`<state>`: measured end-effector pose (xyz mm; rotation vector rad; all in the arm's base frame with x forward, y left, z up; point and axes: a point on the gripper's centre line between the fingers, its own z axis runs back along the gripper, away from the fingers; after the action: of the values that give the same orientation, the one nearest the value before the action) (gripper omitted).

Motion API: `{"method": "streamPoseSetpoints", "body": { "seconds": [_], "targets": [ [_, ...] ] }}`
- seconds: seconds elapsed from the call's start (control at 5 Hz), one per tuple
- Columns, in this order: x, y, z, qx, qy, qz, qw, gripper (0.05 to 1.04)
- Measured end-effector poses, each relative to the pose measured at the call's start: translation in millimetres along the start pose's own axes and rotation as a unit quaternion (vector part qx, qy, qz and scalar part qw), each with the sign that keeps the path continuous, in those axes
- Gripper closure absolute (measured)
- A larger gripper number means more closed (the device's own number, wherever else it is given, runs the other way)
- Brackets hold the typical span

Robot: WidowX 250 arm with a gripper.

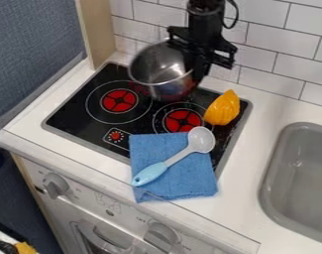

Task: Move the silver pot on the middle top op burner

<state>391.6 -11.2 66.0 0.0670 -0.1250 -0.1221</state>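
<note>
The silver pot (154, 69), probably light, rigid and slick, needs a rim hold (the gripper (195, 69) looks clamped there).

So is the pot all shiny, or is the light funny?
In the camera view, the pot has a bright shine inside, and a reddish patch low on its side is probably a reflection of the stove; the blue cloth looks dull, with no glare.
</note>
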Motion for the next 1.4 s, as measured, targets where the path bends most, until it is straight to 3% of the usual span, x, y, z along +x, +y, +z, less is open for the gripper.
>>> {"method": "streamPoseSetpoints", "body": {
  "seconds": [0.4, 0.6, 1.0, 1.2, 1.4],
  "targets": [
    [5.3, -6.2, -8.3, 0.003, 0.006, -0.014, 0.9999, 0.989],
    [5.2, -7.6, -7.6, -0.002, 0.008, -0.016, 0.9998, 0.824],
    [3.9, -10.2, -7.0, -0.012, 0.011, -0.012, 0.9998, 0.246],
    [3.9, -11.4, -5.2, -0.020, 0.010, -0.008, 0.9997, 0.073],
    [6.0, -8.6, 16.4, -0.035, -0.009, 0.005, 0.9993, 0.077]
  ]
}}
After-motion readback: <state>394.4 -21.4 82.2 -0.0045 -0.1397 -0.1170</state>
